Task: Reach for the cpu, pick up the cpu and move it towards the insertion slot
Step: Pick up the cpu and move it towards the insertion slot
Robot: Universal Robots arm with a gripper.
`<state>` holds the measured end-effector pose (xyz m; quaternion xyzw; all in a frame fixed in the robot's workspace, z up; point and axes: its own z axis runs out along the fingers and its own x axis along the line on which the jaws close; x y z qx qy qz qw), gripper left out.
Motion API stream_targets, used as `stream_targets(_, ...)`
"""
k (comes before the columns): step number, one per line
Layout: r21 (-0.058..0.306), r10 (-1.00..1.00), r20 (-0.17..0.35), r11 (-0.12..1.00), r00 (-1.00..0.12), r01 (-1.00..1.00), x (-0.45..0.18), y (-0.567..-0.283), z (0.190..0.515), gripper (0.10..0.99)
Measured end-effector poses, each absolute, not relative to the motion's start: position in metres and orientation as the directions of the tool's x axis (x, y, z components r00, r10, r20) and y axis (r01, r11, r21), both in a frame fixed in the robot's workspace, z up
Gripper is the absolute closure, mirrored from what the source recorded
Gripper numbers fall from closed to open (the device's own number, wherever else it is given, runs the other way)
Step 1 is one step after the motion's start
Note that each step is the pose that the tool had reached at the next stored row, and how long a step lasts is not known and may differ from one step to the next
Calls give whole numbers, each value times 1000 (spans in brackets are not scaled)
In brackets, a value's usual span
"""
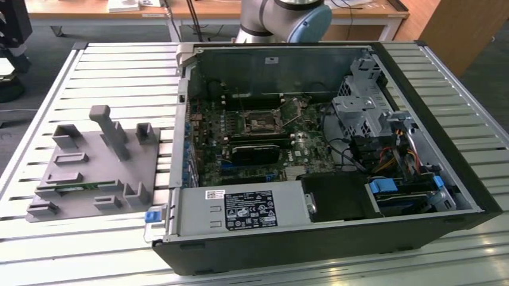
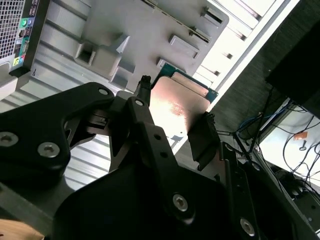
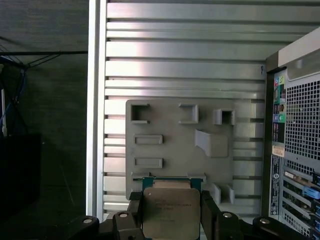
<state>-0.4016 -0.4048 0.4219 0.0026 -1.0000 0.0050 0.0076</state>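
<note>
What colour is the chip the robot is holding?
The cpu has a silvery-grey metal top, with a green edge behind; clearest in the first wrist view.

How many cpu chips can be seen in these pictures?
1. The cpu sits between the fingers of the hand, raised above the grey holder tray. Others may be hidden.

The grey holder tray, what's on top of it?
The grey holder tray carries moulded posts and empty pockets, plus a thin green memory stick in one slot. In the first wrist view the cpu, held in the hand, covers the tray's near edge.
</note>
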Motion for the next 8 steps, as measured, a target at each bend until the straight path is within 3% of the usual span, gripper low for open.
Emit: stream_targets(8, -10, -5, 15, 1000, -1000, -5, -390, -405, 422, 541)
